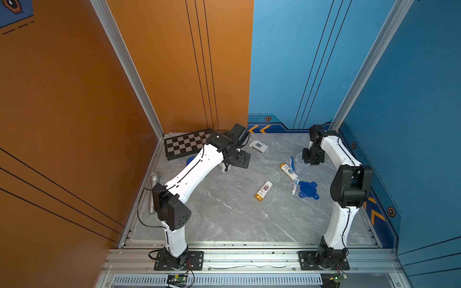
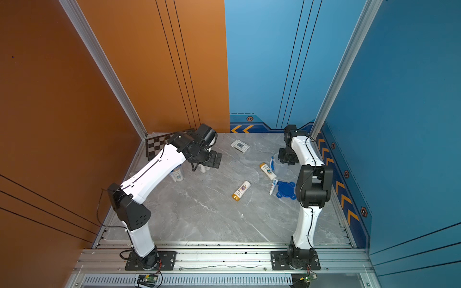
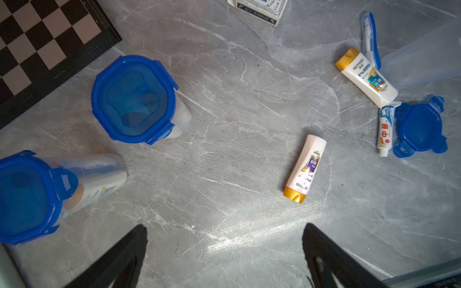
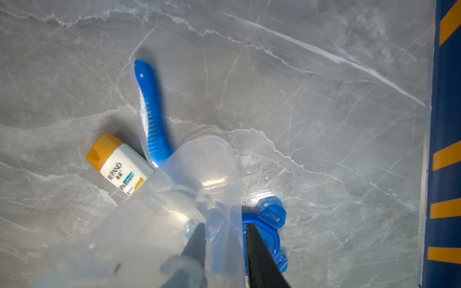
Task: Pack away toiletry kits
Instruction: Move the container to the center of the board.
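A clear cup [image 4: 207, 164] with no lid stands at the right of the table [image 1: 224, 212], and my right gripper [image 4: 224, 229] is closing on its wall, one finger inside and one outside. Beside it lie a blue-white toothbrush [image 4: 153, 112], a gold-capped bottle [image 4: 119, 167], a toothpaste tube [image 1: 295, 186] and a loose blue lid [image 1: 308, 190]. A second bottle [image 1: 263, 190] lies alone mid-table. My left gripper [image 3: 224, 232] hangs open above bare table. Two lidded cups [image 3: 134, 99] [image 3: 27, 197] with items inside stand near it.
A chessboard [image 1: 185, 145] lies at the back left corner and a flat white box [image 1: 259, 145] at the back middle. A grey microphone [image 1: 152, 192] lies along the left edge. The blue side wall runs close behind the right arm.
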